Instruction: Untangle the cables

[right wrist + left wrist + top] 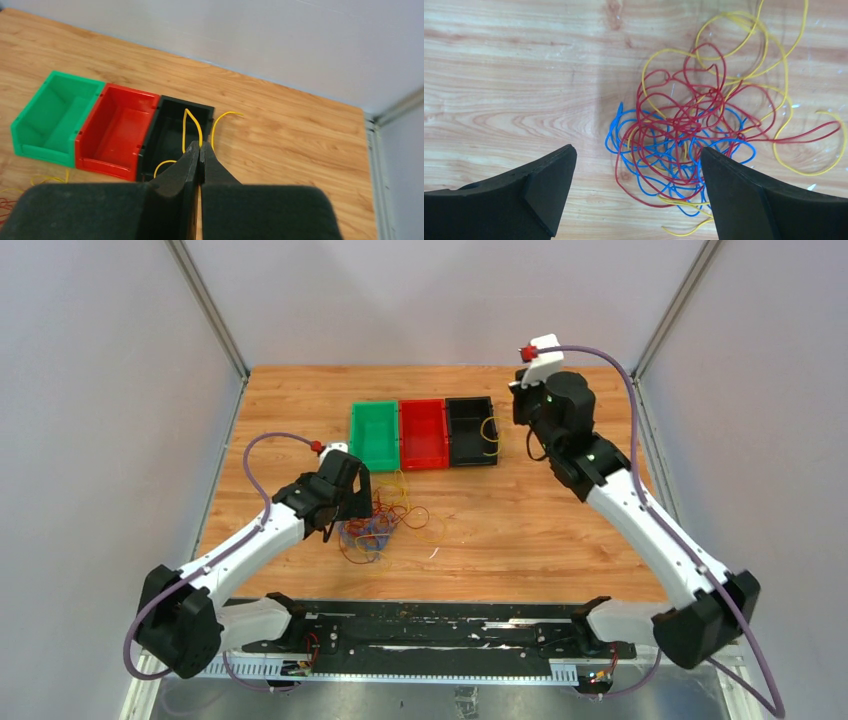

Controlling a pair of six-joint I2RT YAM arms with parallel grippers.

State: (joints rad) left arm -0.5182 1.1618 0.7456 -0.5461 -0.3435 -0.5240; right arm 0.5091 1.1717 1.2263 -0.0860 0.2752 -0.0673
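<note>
Wooden table [560, 540] held the tangle of cables [684, 130], mostly unsorted, under the wide-open left gripper [638, 150]. One yellow cable [186, 114] reached the black bin [180, 102], apparently pinched by the closed right gripper [200, 150].

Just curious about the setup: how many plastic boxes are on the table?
3, side by side at the far end: green box on the left, red box in the middle, black box on the right. None looks hidden.

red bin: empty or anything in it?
Empty. The red bin shows only bare floor in the right wrist and top views; no wire inside.
</note>
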